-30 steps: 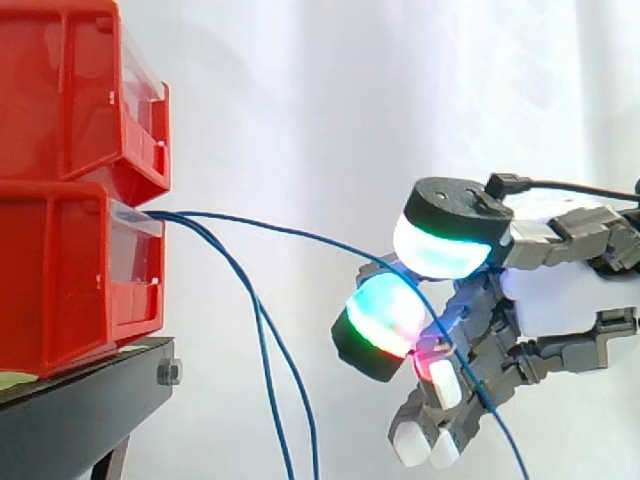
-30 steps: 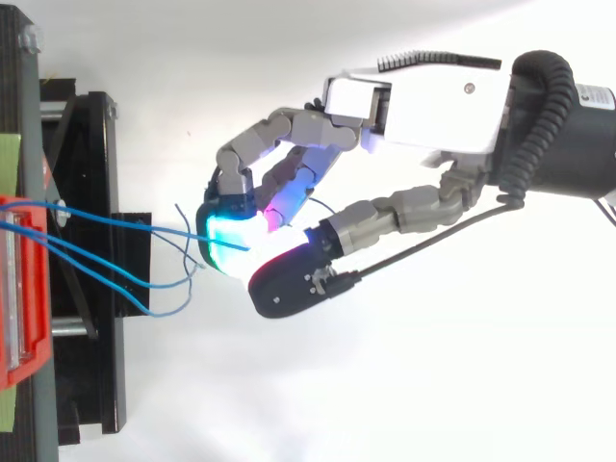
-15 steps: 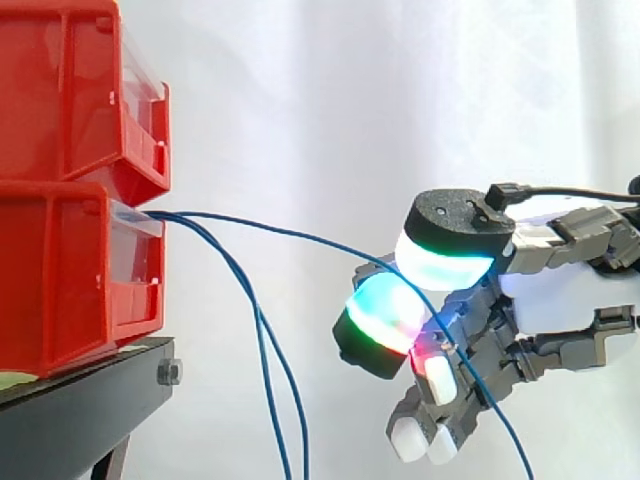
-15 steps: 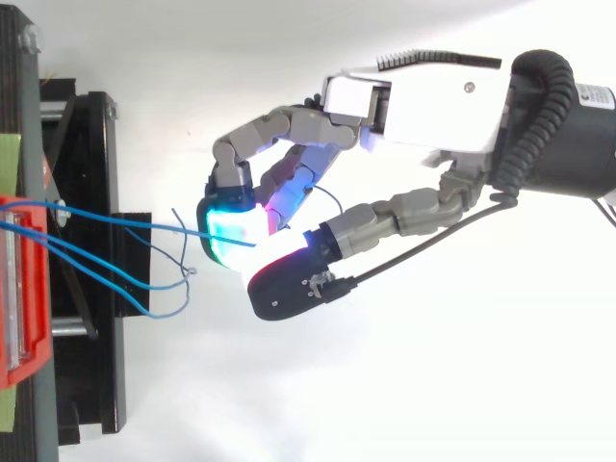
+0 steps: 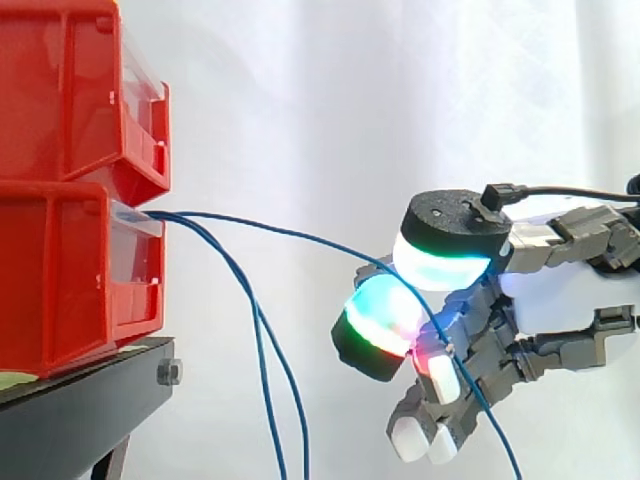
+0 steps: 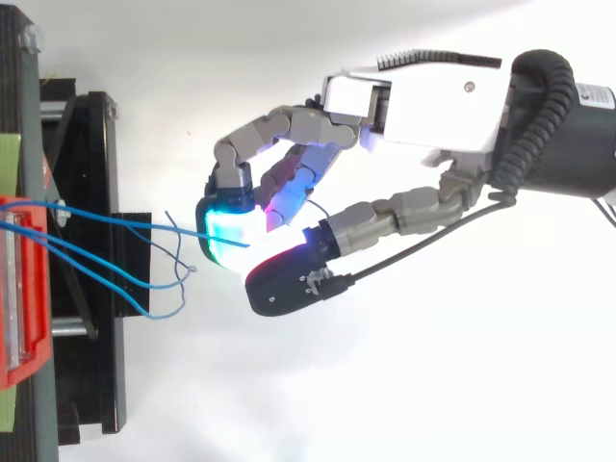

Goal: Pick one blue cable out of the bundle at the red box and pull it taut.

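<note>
Thumb pad (image 5: 445,262): closed slightly nearer finger pad (image 5: 380,310) than before. Hand (image 5: 560,290): curled, pinching one blue cable (image 5: 300,237) to separate it from bundle (image 5: 262,380). Cable arcs from red box (image 5: 60,270), not yet taut.

Blk stand (image 5: 80,405) w/ white curtain (image 5: 300,100) behind.

The hand's (image 6: 433,96) thumb has closed further onto the blue cable (image 5: 285,231).
</note>
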Available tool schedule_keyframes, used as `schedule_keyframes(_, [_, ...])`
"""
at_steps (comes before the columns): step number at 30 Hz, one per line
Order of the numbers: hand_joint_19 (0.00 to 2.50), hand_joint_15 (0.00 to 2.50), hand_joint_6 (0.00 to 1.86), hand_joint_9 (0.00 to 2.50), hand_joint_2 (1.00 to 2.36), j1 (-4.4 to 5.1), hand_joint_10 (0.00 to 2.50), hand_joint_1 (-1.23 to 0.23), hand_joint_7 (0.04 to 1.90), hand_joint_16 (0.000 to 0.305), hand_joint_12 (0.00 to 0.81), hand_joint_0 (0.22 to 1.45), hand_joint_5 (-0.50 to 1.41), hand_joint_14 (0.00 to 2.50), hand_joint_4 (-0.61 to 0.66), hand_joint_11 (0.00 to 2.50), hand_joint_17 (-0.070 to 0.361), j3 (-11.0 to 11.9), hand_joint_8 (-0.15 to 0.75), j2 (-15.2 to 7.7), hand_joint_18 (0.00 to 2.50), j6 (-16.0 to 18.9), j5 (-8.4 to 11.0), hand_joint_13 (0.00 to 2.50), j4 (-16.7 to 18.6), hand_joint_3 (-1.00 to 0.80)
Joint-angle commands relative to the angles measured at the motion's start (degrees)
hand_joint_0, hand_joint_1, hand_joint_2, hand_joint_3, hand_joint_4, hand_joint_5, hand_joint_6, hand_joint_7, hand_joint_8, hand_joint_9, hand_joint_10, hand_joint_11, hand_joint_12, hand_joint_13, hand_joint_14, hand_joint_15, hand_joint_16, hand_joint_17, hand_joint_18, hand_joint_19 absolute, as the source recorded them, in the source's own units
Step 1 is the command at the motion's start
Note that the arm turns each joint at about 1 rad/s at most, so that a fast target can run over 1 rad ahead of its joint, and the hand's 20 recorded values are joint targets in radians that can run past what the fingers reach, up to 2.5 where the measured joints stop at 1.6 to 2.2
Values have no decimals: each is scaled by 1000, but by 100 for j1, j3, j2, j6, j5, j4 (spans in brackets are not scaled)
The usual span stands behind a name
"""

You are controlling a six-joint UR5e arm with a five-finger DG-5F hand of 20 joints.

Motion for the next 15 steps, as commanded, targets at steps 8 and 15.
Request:
schedule_keyframes(8, [395,407,744,1137,1008,-1,10,-660,1219,52,406,569,-69,12,7,569,117,0,225,0,659,3,0,829,0,-267])
schedule_keyframes(15, [385,418,844,1116,1009,-1,9,-752,1183,52,405,579,-103,14,29,578,117,0,226,0,677,3,-9,847,0,-178])
